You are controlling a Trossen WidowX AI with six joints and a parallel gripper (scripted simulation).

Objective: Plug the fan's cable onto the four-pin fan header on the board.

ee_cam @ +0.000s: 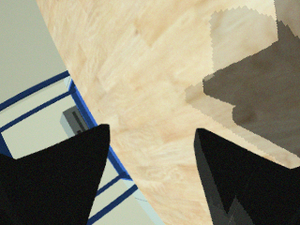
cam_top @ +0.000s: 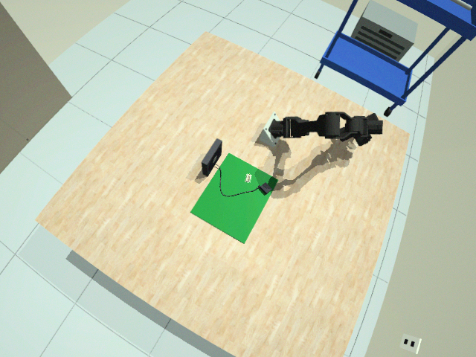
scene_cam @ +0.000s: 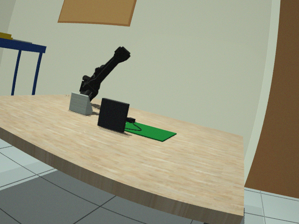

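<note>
A black fan (cam_top: 211, 156) (scene_cam: 112, 118) stands upright at the far left corner of the green board (cam_top: 230, 215) (scene_cam: 159, 135). Its thin black cable (cam_top: 227, 190) (scene_cam: 135, 128) curves across the board to the dark plug (cam_top: 264, 188) (scene_cam: 130, 119), which lies flat at the board's right edge. The small white four-pin header (cam_top: 248, 177) sits a little to the left of the plug, with nothing on it. My gripper (cam_top: 378, 125) (scene_cam: 123, 52) (ee_cam: 152, 134) is raised high, far from the board, and points toward the table's edge. Its fingers stand partly apart with nothing between them.
A grey wedge block (cam_top: 268, 133) (scene_cam: 79, 103) stands by the arm's base. A blue cart (cam_top: 369, 65) (ee_cam: 75, 112) stands on the floor beyond the table's far corner. The wooden table (cam_top: 153, 115) carries the whole scene.
</note>
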